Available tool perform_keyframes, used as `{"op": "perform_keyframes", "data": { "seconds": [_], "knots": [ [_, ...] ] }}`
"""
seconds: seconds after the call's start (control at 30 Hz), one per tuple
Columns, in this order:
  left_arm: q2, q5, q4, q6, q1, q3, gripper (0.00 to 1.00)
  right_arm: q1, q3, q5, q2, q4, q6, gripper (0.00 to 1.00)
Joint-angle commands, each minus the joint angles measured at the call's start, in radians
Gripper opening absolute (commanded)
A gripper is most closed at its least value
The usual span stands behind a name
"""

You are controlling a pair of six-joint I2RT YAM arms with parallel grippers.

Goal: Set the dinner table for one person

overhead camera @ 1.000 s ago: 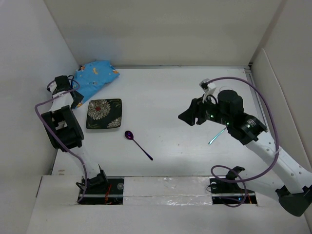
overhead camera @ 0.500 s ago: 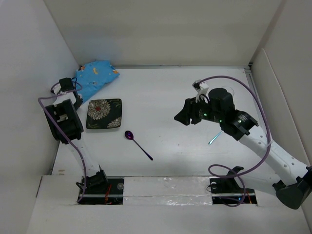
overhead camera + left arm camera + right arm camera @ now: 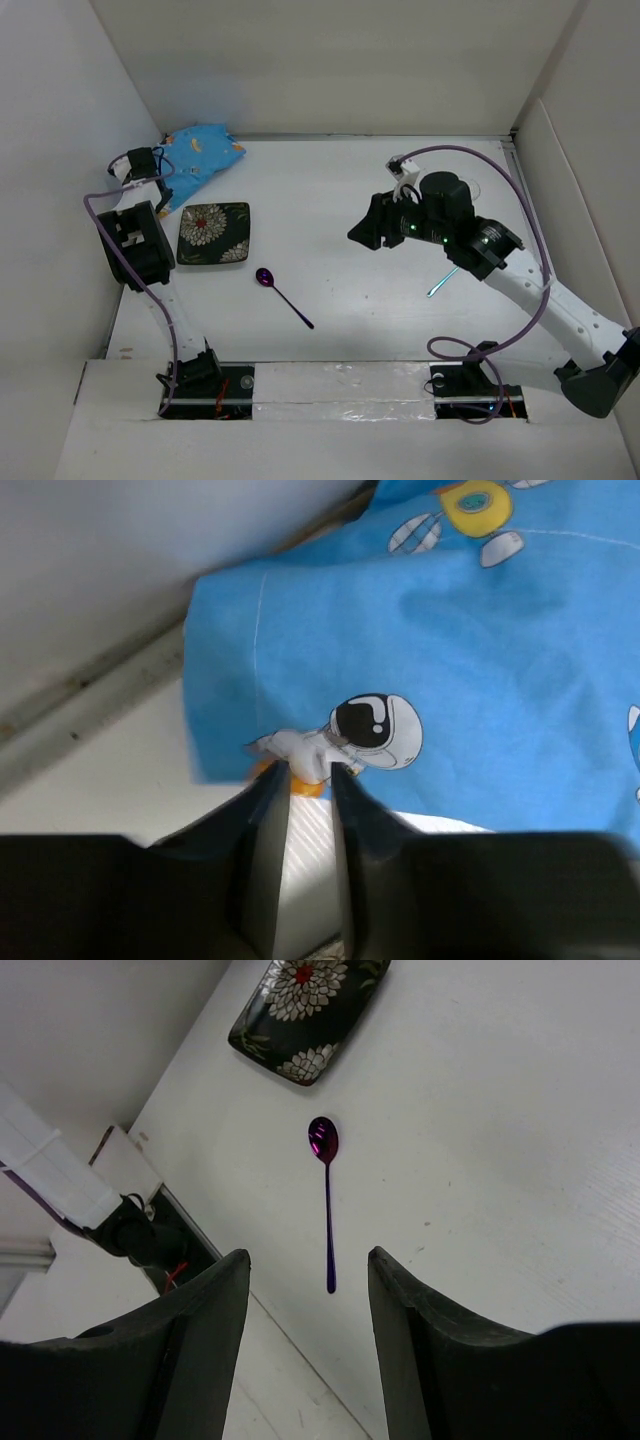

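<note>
Desk (image 3: 340,190) spreads white beneath both arms. Right claw (image 3: 308,1290) hangs open above it, right of the purple spoon (image 3: 326,1190). Left claw (image 3: 310,780), fingers nearly together, is by the blue cloth's (image 3: 450,660) edge at the far-left corner.

blue astronaut-print cloth (image 3: 197,158) bunched in far-left corner, black floral square plate (image 3: 214,232) just in front, purple spoon (image 3: 283,296) near plate, teal utensil (image 3: 444,279) well right

Bare dinner table (image 3: 350,190) between arms; plate (image 3: 213,232), spoon (image 3: 283,296) (near left) obstruct.
</note>
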Motion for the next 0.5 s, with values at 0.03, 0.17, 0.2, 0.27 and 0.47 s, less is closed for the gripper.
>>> {"op": "perform_keyframes", "data": {
  "seconds": [0.03, 0.17, 0.2, 0.27, 0.47],
  "knots": [
    [-0.084, -0.053, 0.049, 0.001, 0.001, -0.081, 0.33, 0.019, 0.041, 0.005, 0.008, 0.045, 0.009, 0.56],
    [-0.068, -0.039, 0.019, 0.003, 0.001, -0.086, 0.52, 0.028, 0.036, 0.0, 0.016, 0.054, 0.01, 0.56],
    [-0.061, -0.038, 0.013, 0.004, 0.001, -0.083, 0.52, 0.028, 0.039, 0.0, 0.017, 0.054, 0.009, 0.56],
    [-0.051, -0.053, 0.006, 0.004, 0.001, -0.083, 0.52, 0.028, 0.041, 0.0, 0.022, 0.048, 0.01, 0.56],
    [0.0, -0.076, -0.024, 0.027, 0.022, -0.018, 0.49, 0.028, 0.036, 0.002, 0.023, 0.039, 0.018, 0.56]
  ]
}}
